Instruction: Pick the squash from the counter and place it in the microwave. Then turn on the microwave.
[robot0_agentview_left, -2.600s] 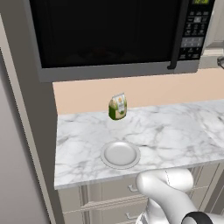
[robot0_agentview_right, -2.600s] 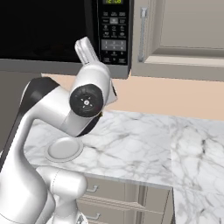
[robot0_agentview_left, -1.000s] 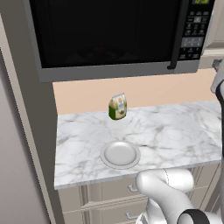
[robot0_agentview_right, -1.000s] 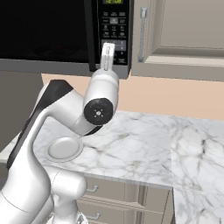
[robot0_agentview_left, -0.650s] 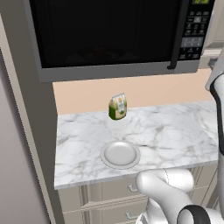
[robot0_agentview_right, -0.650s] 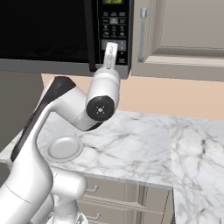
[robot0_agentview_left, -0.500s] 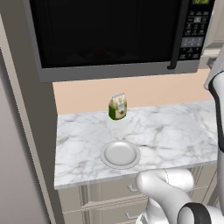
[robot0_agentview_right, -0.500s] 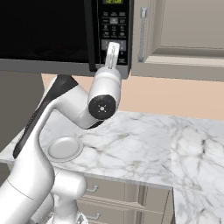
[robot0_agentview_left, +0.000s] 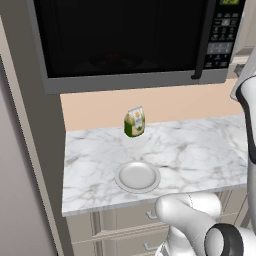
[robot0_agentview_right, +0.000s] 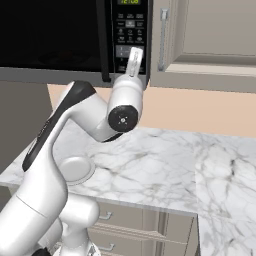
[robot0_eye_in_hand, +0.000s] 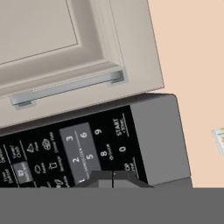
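The microwave (robot0_agentview_left: 125, 45) has its door shut, and behind the dark glass a faint reddish lump, maybe the squash (robot0_agentview_left: 114, 57), is seen. The counter (robot0_agentview_left: 190, 150) carries a plate (robot0_agentview_left: 137, 176) and a carton (robot0_agentview_left: 134, 122). The hand (robot0_agentview_right: 133, 62) is closed, empty, at the button panel (robot0_agentview_right: 129, 30).

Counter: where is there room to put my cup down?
The counter is bare right of the plate and carton, out to the edge. A smaller bare strip lies left of the plate. It is tightest between carton and plate.
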